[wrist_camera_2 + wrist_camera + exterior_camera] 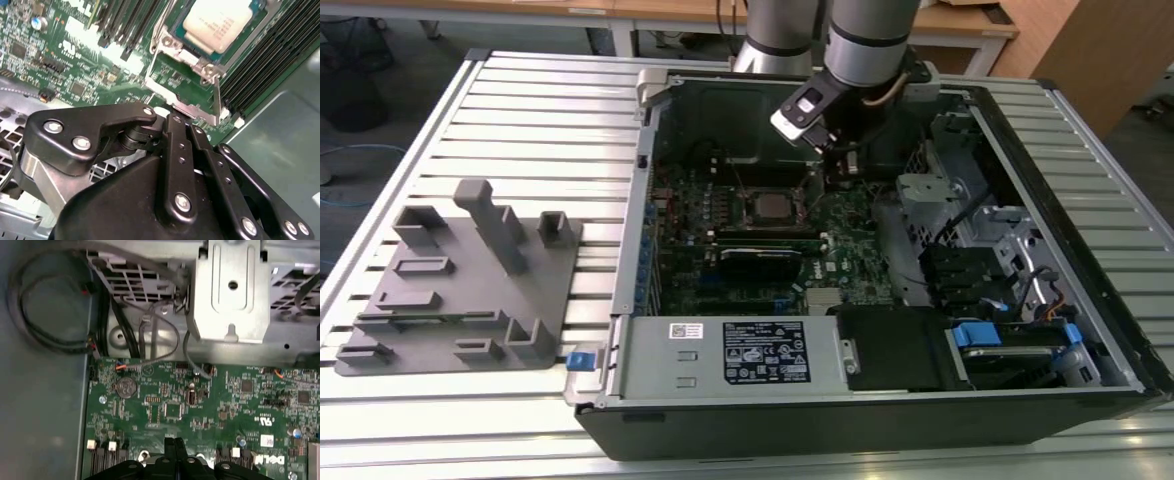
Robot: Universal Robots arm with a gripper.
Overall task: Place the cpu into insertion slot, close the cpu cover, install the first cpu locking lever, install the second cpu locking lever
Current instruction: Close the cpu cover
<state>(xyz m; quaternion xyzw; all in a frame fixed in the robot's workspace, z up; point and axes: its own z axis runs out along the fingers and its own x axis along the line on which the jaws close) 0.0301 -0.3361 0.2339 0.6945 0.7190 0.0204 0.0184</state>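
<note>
The cpu (217, 22), a flat silver-grey square, lies in the insertion slot (747, 208) on the green board; it appears grey in the socket's middle (771, 207) in the exterior view. The cpu cover (218, 97), a thin silvery frame with a square window, stands swung up from the socket, with green board visible through it. My gripper (182, 122) is shut with nothing between its black fingers (175, 442), and its tip is close to the cover's free edge. In the exterior view the gripper (843, 170) hangs just to the right of the socket.
Long black memory slots (265, 70) flank the socket. A grey metal drive bracket (230, 290) and loose cables (160, 335) sit beyond the board's edge, near a coin battery (126, 386). The case walls enclose the board. A grey fixture (460, 280) stands on the slatted table.
</note>
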